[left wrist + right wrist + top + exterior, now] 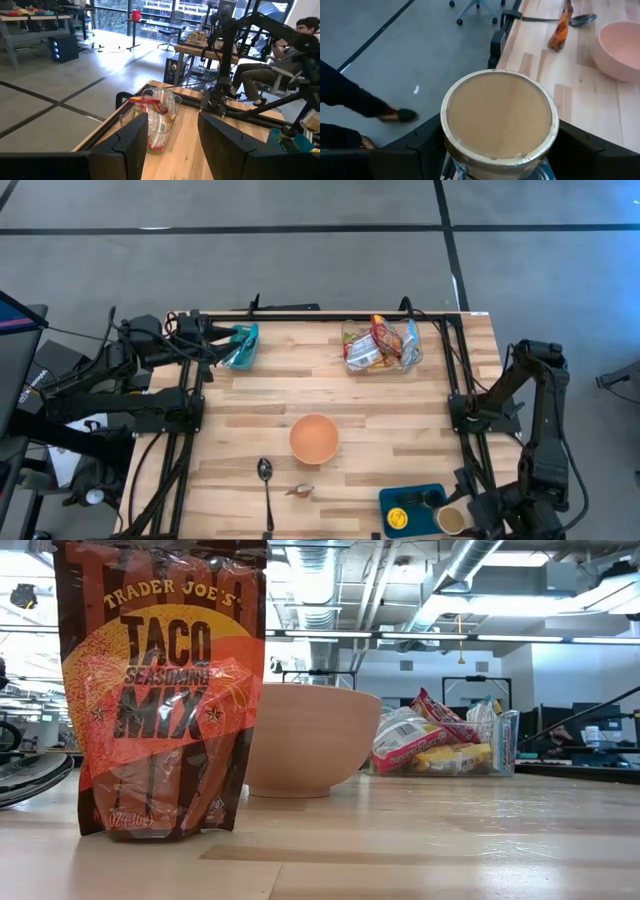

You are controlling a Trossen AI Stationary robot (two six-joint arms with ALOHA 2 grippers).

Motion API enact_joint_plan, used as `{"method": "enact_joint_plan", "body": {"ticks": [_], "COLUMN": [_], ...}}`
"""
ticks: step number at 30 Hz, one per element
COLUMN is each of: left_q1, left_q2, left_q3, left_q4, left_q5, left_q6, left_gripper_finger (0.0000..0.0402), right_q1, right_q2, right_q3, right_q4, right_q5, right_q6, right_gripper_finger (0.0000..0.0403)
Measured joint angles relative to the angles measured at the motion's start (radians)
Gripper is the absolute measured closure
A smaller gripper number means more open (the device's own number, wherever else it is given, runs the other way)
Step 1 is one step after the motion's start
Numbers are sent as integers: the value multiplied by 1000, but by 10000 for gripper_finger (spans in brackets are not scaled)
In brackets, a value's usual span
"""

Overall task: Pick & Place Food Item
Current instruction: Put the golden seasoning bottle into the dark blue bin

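The taco seasoning mix packet [160, 690] stands upright on its bottom edge near the table's near edge [298, 490], beside a spoon [265, 478]. A pink bowl [314, 438] sits mid-table. My right gripper [455, 520] is at the near right corner, shut on a round jar with a tan lid [499, 115], next to a blue tray [410, 502]. My left gripper [172, 145] stays at the table's far left [235, 348], open, with nothing between its fingers. My right gripper holds the jar by its wall just below the lid [451, 150], one finger [420, 155] on each side. The fingers slant down from the table's right side. The lid faces up; the jar's bottom is hidden under it.
A clear tub of snack packets [380, 345] stands at the far right [155, 117]. The blue tray holds a yellow item [397, 518]. A person sits beyond the table [295, 35]; someone's dark leg and shoe [395, 116] show on the floor beside the table.
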Motion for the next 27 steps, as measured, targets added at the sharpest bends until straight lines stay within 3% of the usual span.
{"method": "enact_joint_plan", "body": {"ticks": [15,27], "left_q1": [0,0], "left_q2": [0,0], "left_q3": [0,0], "left_q4": [4,4], "left_q5": [0,0], "left_q6": [0,0], "left_gripper_finger": [234,234], "right_q1": [-33,-65], "right_q2": [107,104], "right_q3": [-13,-40], "right_q4": [28,118], "right_q5": [75,34], "right_q6": [-3,-11], "right_gripper_finger": [139,139]}}
